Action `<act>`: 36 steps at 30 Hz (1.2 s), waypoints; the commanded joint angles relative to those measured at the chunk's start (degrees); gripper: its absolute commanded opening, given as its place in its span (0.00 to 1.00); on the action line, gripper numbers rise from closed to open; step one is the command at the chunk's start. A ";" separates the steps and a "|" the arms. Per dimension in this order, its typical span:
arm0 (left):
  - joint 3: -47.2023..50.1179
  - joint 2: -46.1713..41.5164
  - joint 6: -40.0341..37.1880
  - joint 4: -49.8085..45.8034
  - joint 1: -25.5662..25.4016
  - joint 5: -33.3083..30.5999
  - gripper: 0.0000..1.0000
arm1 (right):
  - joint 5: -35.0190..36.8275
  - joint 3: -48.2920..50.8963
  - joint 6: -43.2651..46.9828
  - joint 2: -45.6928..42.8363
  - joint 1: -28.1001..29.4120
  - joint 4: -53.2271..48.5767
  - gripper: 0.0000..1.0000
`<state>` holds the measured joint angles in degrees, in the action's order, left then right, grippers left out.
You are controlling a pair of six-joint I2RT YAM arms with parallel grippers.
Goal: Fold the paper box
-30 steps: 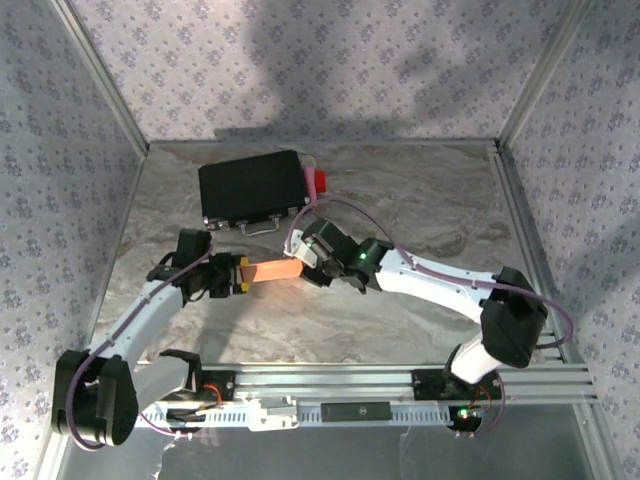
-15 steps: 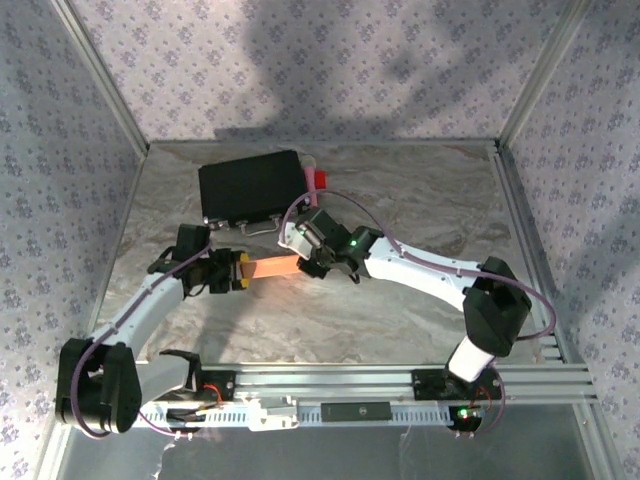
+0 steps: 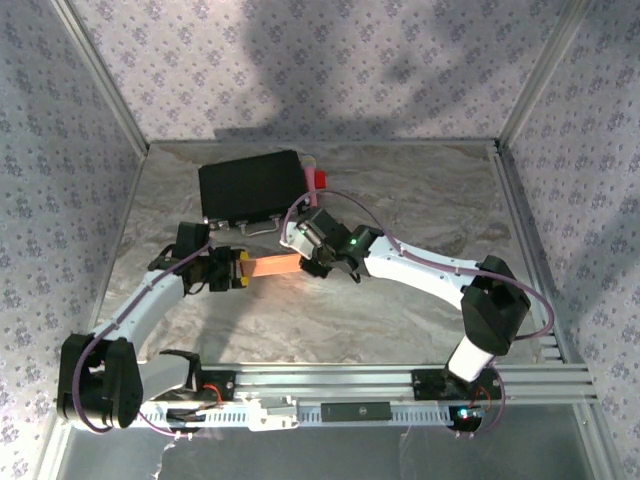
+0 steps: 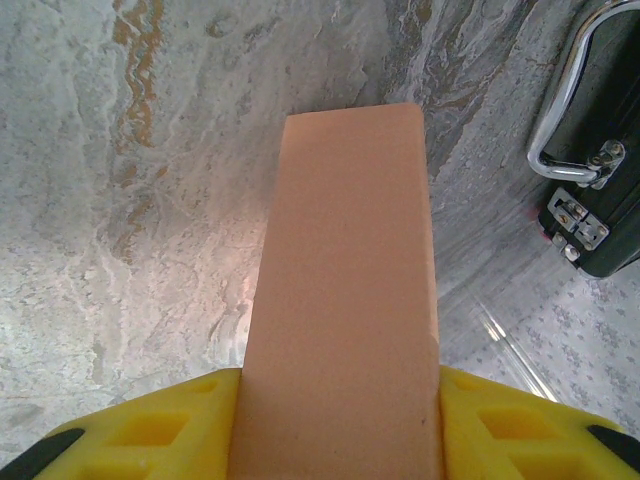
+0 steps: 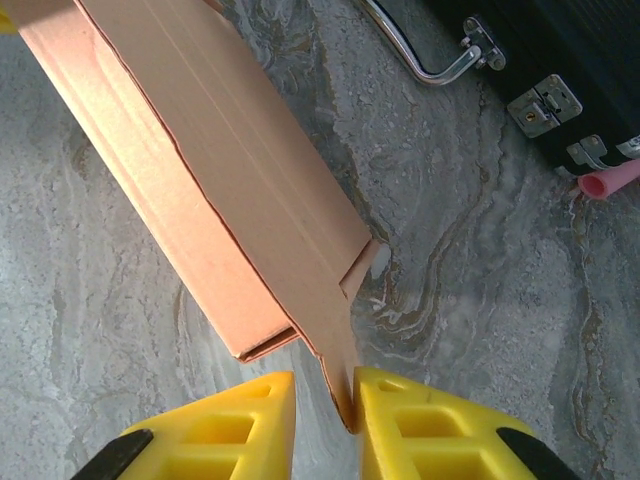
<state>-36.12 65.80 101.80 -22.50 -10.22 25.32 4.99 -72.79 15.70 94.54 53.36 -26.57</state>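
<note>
Top external view: the paper box [image 3: 272, 267], folded into a long orange-tan sleeve, sits left of the frame's centre, spanning between the two grippers above the marbled grey table [image 3: 420, 200]. The left gripper [image 3: 238, 271] holds its left end, and the right gripper [image 3: 303, 262] meets its right end. Just above them a black case [image 3: 252, 187] lies on the table with a red object [image 3: 318, 180] at its right edge.

Left wrist view: the paper box [image 4: 345, 300] runs up from the bottom centre, and the left gripper [image 4: 340, 430] is clamped on it, its yellow fingers [image 4: 150, 430] pressed against both sides. The case's metal handle [image 4: 560, 110] and latches show at the upper right.

Right wrist view: the paper box [image 5: 200, 190] slants from the upper left toward the bottom centre, its seam and open end visible. A thin flap [image 5: 340, 350] dips between the yellow fingers [image 5: 430, 430] of the right gripper [image 5: 327, 400], which stand slightly apart. The flap lies against the right-hand finger, with bare table showing on its other side. A pink tube [image 5: 605, 183] lies beside the black case [image 5: 560, 60] at the upper right.
</note>
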 commanded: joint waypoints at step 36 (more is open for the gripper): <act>-13.61 -3.41 -31.26 -14.37 4.68 -6.10 1.00 | -9.12 -13.31 -11.95 8.28 -6.86 -12.32 0.00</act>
<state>-45.65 65.08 81.71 -30.13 -6.09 23.24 -1.39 -83.99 5.76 101.75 47.11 -35.27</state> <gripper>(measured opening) 0.997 0.057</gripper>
